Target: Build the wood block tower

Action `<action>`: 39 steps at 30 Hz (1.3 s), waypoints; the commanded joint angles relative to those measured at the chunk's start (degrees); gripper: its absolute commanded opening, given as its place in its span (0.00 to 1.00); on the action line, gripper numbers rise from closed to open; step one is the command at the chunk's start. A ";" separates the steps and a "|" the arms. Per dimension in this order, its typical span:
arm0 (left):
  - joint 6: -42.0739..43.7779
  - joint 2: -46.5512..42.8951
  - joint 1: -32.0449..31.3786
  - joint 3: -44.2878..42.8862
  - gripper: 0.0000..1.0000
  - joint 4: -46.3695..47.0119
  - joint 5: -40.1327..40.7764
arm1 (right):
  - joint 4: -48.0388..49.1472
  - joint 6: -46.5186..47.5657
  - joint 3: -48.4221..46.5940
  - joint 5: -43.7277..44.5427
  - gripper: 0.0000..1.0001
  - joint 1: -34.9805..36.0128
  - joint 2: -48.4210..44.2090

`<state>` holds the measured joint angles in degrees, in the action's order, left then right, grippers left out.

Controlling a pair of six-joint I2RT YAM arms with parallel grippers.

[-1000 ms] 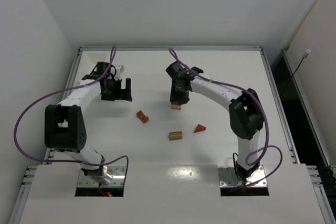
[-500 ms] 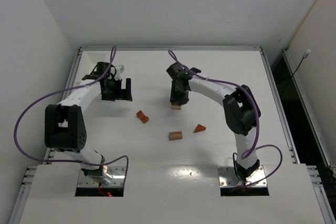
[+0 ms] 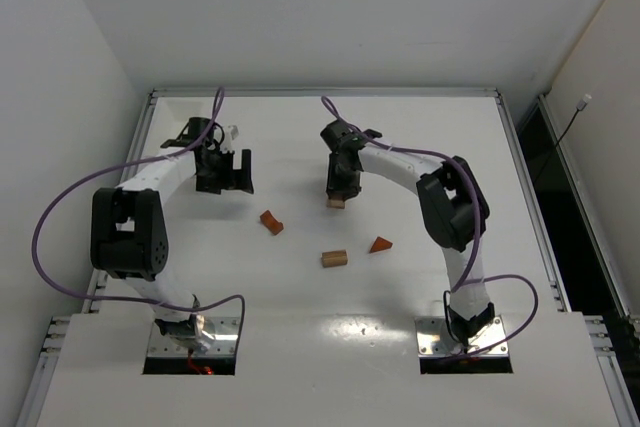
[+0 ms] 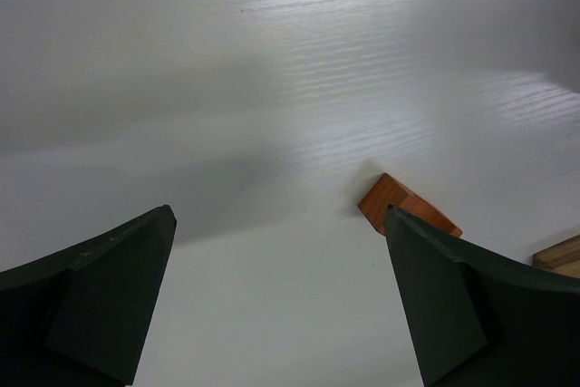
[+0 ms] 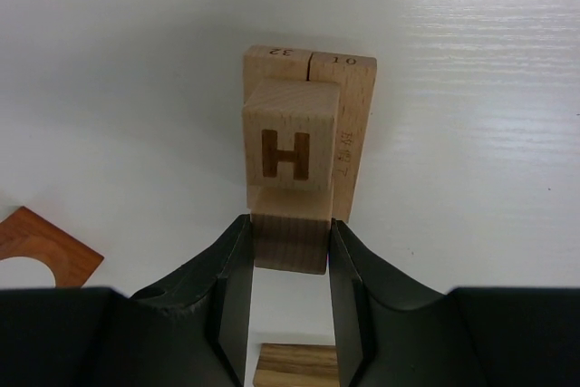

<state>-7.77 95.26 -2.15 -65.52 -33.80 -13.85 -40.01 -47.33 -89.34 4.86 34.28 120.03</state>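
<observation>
My right gripper (image 5: 290, 251) is shut on a pale cube marked H (image 5: 290, 147). The cube sits on or just over two pale rectangular blocks (image 5: 349, 124) lying side by side on the table; I cannot tell if it touches them. From above, the right gripper (image 3: 337, 190) stands over this small stack (image 3: 335, 204). My left gripper (image 3: 228, 175) is open and empty at the back left; its fingers frame bare table in the left wrist view (image 4: 281, 296). A reddish-brown arch piece (image 3: 271, 222), a tan block (image 3: 334, 258) and a reddish wedge (image 3: 380, 245) lie loose.
The arch piece also shows beside the left gripper's right finger (image 4: 408, 208) and at the left of the right wrist view (image 5: 41, 246). The tan block lies in front of the right fingers (image 5: 294, 364). A raised rim (image 3: 325, 92) runs round the white table.
The right arm's elbow has swung up and left while its gripper stayed at the stack. The left arm's elbow has shifted slightly. The loose blocks have not moved.
</observation>
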 commanded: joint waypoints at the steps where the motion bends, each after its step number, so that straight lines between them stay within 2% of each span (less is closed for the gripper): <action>1: -0.40 0.71 0.75 -2.51 0.99 0.23 -0.74 | 2.30 0.66 -3.21 -0.64 0.00 -0.09 0.29; 26: -0.40 2.82 0.75 -4.18 0.99 0.23 -2.33 | 2.30 1.19 -4.35 0.59 0.02 -1.14 1.88; 29: -0.40 2.82 0.75 -4.18 0.99 0.23 -2.33 | 2.30 1.19 -3.74 0.06 0.18 -1.15 1.88; 30: -0.40 2.82 0.75 -4.18 0.99 0.23 -2.33 | 2.30 1.19 -3.74 -0.46 0.27 -1.15 1.88; 32: -0.40 2.82 0.75 -4.18 0.99 0.23 -2.33 | 2.30 1.19 -3.21 -0.47 0.38 -1.15 1.88; 34: -0.40 2.82 0.75 -4.18 0.99 0.23 -2.33 | 2.30 1.19 -3.21 -0.47 0.53 -1.15 1.35; 35: -0.40 2.82 0.75 -4.18 0.99 0.23 -2.33 | 2.30 1.19 -2.69 -0.47 0.66 -1.15 1.35; 39: -0.40 2.82 0.75 -4.18 0.99 0.23 -2.33 | 3.35 1.80 -2.15 -1.16 0.73 -1.15 0.73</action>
<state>-7.81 98.52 -2.15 -67.70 -34.00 -15.22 -38.76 -45.89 -91.53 4.29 33.45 122.02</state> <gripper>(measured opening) 0.993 0.718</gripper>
